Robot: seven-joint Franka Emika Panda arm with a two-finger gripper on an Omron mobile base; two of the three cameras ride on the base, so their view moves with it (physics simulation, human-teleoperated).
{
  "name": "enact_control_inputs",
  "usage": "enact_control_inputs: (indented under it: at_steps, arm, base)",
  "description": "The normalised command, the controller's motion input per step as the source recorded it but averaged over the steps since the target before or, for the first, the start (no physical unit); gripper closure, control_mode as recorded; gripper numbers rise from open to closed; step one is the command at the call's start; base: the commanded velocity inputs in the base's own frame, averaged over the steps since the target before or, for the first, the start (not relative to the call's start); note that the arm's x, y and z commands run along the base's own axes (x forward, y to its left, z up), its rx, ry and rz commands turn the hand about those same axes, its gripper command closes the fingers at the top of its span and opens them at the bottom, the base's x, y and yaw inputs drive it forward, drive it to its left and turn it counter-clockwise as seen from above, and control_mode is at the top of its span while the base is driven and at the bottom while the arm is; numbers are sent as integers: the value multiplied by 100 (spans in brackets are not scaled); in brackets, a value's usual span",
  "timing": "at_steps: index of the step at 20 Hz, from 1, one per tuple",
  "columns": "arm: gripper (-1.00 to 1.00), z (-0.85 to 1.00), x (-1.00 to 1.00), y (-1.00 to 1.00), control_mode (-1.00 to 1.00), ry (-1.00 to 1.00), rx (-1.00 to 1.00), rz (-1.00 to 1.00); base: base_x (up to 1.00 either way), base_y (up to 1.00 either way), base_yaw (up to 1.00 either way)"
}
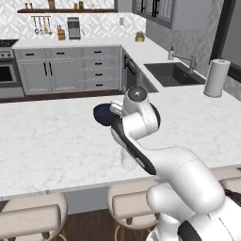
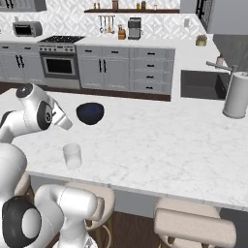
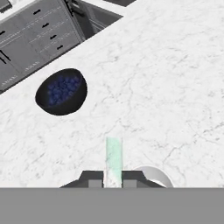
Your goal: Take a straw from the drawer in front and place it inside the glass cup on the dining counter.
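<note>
My gripper (image 3: 113,179) is shut on the straw (image 3: 113,158), a thin pale green stick that juts out from between the dark fingertips over the dining counter (image 3: 166,87). The glass cup (image 3: 153,174) shows as a curved clear rim just right of the fingertips in the hand view. It stands upright near the counter's near edge, as the right base view of the glass cup (image 2: 72,156) shows, and the arm partly covers the glass cup (image 1: 127,162) in the left base view. The drawer is in the grey cabinets beyond the counter.
A dark blue bowl (image 3: 61,92) sits on the counter beyond the cup, also visible as bowl (image 2: 90,113). A white paper-towel roll (image 2: 237,95) stands by the sink (image 1: 173,74). Beige stools (image 1: 32,217) line the near edge.
</note>
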Motion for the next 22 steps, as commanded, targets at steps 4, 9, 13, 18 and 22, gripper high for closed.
enact_control_inputs:
  at_steps: [4, 9, 13, 18, 22]
  arm:
    - [100, -5, 41, -17, -100, -2, 1, 2]
    - [100, -1, 27, -43, -100, -33, 1, 28]
    - [100, 0, 29, -28, -100, -28, 0, 35]
    - [100, -6, 22, -19, -100, -23, -1, 38]
    - [100, -1, 26, -19, -100, -27, 0, 42]
  base:
    - [0, 0, 0]
    - [0, 0, 0]
    - [0, 0, 0]
    - [0, 0, 0]
    - [0, 0, 0]
